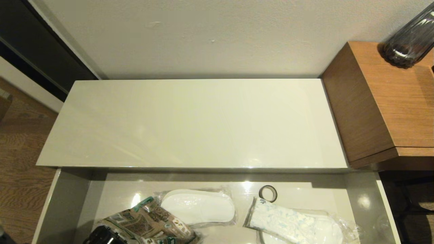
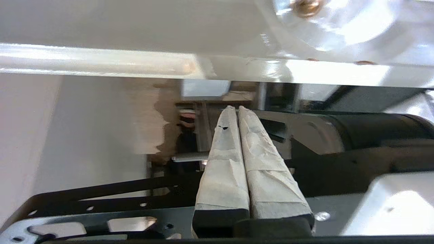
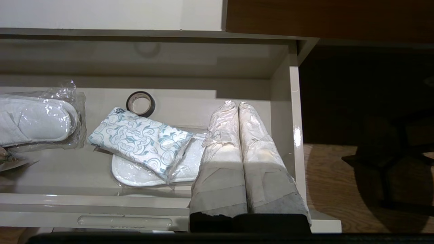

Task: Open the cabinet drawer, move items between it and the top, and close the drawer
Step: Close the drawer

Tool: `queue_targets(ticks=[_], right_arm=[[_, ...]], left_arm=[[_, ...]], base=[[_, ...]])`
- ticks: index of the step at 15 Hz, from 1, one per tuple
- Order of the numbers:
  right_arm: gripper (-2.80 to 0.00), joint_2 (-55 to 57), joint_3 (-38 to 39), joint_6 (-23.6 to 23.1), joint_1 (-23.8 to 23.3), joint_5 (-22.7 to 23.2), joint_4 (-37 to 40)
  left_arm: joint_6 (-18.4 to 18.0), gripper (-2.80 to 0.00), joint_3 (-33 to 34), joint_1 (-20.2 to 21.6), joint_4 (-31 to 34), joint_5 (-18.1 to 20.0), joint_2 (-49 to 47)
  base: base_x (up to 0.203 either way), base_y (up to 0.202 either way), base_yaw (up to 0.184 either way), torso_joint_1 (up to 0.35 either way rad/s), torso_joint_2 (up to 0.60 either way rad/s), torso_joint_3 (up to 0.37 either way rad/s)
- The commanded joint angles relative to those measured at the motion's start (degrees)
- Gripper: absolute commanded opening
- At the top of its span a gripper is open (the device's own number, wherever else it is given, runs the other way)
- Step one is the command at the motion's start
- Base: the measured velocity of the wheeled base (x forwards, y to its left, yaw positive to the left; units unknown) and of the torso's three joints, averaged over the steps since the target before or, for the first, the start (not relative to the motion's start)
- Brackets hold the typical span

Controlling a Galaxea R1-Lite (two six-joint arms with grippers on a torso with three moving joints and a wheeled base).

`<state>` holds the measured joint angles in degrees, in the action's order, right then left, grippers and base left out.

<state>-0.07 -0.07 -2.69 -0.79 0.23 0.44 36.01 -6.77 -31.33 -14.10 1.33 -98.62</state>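
Note:
The cabinet drawer (image 1: 61, 203) stands pulled open below the bare cream-white top (image 1: 193, 122). In it lie the brown-and-green packet (image 1: 149, 222) at the left and the white pack with blue pattern (image 1: 284, 220) at the right, resting on a bagged slipper. A dark part of my left arm (image 1: 101, 235) shows at the lower edge beside the packet. My left gripper (image 2: 236, 108) is shut and holds nothing. It faces black metal parts under a glossy white edge. My right gripper (image 3: 236, 103) is shut and empty above the drawer's right end, beside the white pack (image 3: 135, 140).
Two white slippers in clear bags (image 1: 198, 206) (image 3: 34, 120) and a small dark tape ring (image 1: 268, 193) also lie in the drawer. A taller orange-brown wooden unit (image 1: 383, 101) with a dark glass vase (image 1: 410, 37) stands right of the cabinet. Wood floor lies on both sides.

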Motion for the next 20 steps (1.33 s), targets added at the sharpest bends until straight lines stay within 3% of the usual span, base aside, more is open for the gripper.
queue_targets(ticks=[1, 6, 9, 16, 18, 20], right_arm=[[-2.80, 0.07, -0.01, -0.03, 0.00, 0.02, 0.00], [-2.80, 0.07, 0.07, -0.03, 0.00, 0.03, 0.00], [-2.80, 0.07, 0.03, -0.03, 0.00, 0.03, 0.00], [-2.80, 0.07, -0.01, -0.03, 0.00, 0.03, 0.00], [-2.80, 0.07, 0.07, -0.03, 0.00, 0.03, 0.00], [-2.80, 0.07, 0.04, -0.03, 0.00, -0.02, 0.00]], left_arm=[[0.88, -2.80, 0.00, -1.39, -0.03, -0.57, -0.52], [2.06, -2.80, -0.45, -3.37, 0.01, -3.46, -3.09], [8.04, -2.80, -2.20, -6.66, -0.36, -9.38, -8.71], [15.40, -2.80, -8.53, -7.43, -0.57, -10.21, -4.39], [18.77, -2.80, -11.89, -7.40, -0.48, -11.82, -3.02], [19.55, -2.80, -13.40, -7.34, -0.40, -14.33, -2.72]], base=[[0.000, 0.000, 0.000, 0.000, 0.00, 0.000], [0.000, 0.000, 0.000, 0.000, 0.00, 0.000], [0.000, 0.000, 0.000, 0.000, 0.00, 0.000], [0.000, 0.000, 0.000, 0.000, 0.00, 0.000], [0.000, 0.000, 0.000, 0.000, 0.00, 0.000], [0.000, 0.000, 0.000, 0.000, 0.00, 0.000]])
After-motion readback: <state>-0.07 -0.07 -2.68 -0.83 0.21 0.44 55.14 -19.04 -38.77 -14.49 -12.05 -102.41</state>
